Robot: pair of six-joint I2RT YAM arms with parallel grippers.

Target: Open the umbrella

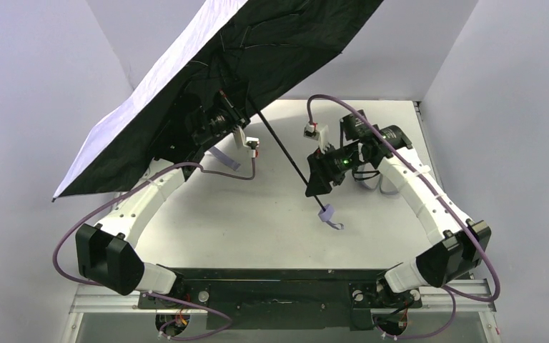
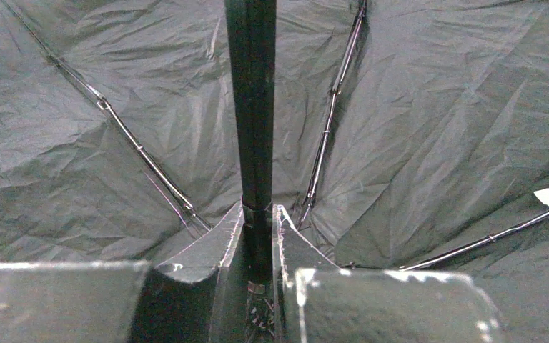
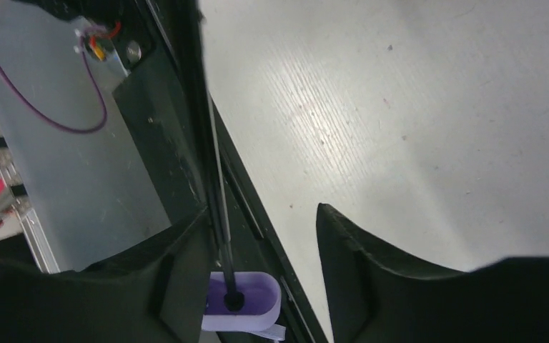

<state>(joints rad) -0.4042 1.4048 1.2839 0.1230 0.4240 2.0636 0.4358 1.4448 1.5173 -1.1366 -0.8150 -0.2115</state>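
Though umbrella [image 1: 243, 43] stood spread, left hand [image 2: 259, 214] clamped shaft [image 1: 286, 161] close under canopy [image 2: 436, 128]; right hand [image 3: 261, 211], jaws apart, straddled shaft just above handle [image 3: 246, 304], axis slanting toward surface's [image 1: 257, 207] near edge.

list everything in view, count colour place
umbrella: one, lavender outside, black inside, open, tilted over table's far left
shaft: one, black, slanting from canopy toward table centre
handle: one, lavender, at shaft's low end
fabric strip: one, lavender, hanging from handle
table: one, white, under everything
arms: two, white and black, at near edge
cables: two, purple, one per arm
left gripper: one, black, shut on shaft under canopy
right gripper: one, black, open, shaft between its fingers near handle
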